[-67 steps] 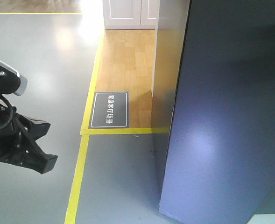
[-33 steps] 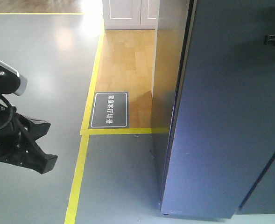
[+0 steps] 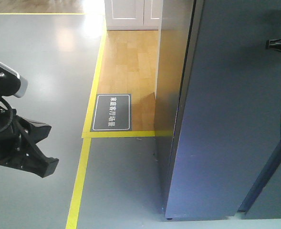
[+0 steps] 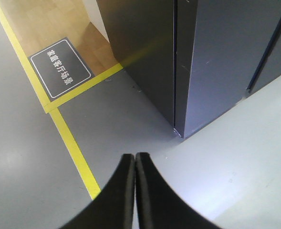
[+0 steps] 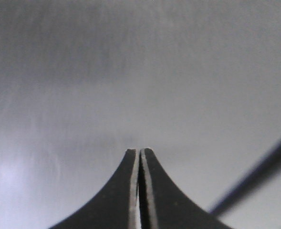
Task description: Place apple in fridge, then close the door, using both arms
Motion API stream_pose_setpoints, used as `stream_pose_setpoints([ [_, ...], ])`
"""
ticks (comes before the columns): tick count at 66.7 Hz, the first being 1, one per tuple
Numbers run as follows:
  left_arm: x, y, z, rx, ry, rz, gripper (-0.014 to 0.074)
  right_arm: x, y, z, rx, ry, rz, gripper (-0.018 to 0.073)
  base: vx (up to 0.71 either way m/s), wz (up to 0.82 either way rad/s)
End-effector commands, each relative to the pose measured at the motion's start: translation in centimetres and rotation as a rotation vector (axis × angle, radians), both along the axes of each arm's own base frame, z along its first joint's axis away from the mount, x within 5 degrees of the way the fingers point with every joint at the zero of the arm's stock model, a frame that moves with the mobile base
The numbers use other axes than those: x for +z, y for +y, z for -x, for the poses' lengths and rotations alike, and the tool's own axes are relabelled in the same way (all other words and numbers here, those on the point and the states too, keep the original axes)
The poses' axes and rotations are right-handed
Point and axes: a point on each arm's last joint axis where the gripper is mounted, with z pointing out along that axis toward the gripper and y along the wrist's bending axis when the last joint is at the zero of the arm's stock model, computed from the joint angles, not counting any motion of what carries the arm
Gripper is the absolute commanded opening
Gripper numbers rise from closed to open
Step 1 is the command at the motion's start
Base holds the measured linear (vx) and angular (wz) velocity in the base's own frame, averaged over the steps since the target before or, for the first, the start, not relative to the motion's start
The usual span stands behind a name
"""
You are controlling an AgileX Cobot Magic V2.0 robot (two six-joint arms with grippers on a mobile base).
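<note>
Pressing toward the tall dark navy-grey door (image 3: pixel 235 119) of the fridge (image 3: pixel 171 71), my right gripper (image 5: pixel 139 151) had its 2 black curved fingers (image 5: pixel 154 191) clenched together with nothing between them, their tips right up against the smooth door face that filled the right wrist view. In the front view only that gripper's black tip showed at the right edge, level with the upper part of the door. The door stood flush against the fridge body, with just a thin dark seam between the 2 in the left wrist view. The small red apple was not visible in any view.

My left gripper (image 4: pixel 134 156) hung low and well apart from the fridge, over the glossy grey floor (image 3: pixel 40 62). Its 2 black fingers (image 4: pixel 116 191) were also closed tight on each other, holding nothing. In the front view my left arm (image 3: pixel 16 143), black with cables and a light grey housing, sat at the left edge.

A yellow tape line (image 3: pixel 80 176) ran along the floor and turned beside a dark rectangular floor sign with white characters (image 3: pixel 111 112), which lay on the light wooden flooring (image 3: pixel 128 62) next to the fridge's side. A white-doored cabinet (image 3: pixel 130 14) stood at the far end of the wood.
</note>
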Motion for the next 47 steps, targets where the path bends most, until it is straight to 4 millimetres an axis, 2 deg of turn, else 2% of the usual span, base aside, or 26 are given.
stream_pose_setpoints([
  [1,1.5,-0.1,-0.1,-0.008,-0.082,0.053,-0.0006,4.2,1.6,1.9,0.058,-0.026,0.079,-0.0003,0.0,0.0],
  [14,1.5,-0.1,-0.1,-0.009,-0.083,0.054,-0.0006,4.0,4.8,3.6,0.177,0.095,0.04,-0.0003,0.0,0.0],
  [26,1.5,-0.1,-0.1,-0.009,-0.083,0.054,-0.0006,2.9,7.8,6.8,0.28,0.079,-0.015,-0.0003,0.0,0.0],
  [35,1.5,-0.1,-0.1,-0.009,-0.083,0.054,-0.0006,2.4,8.8,10.0,0.294,0.096,-0.044,-0.0003,0.0,0.0],
  [47,1.5,-0.1,-0.1,-0.009,-0.083,0.054,-0.0006,2.1,8.5,15.0,0.273,0.089,-0.082,-0.0003,0.0,0.0],
])
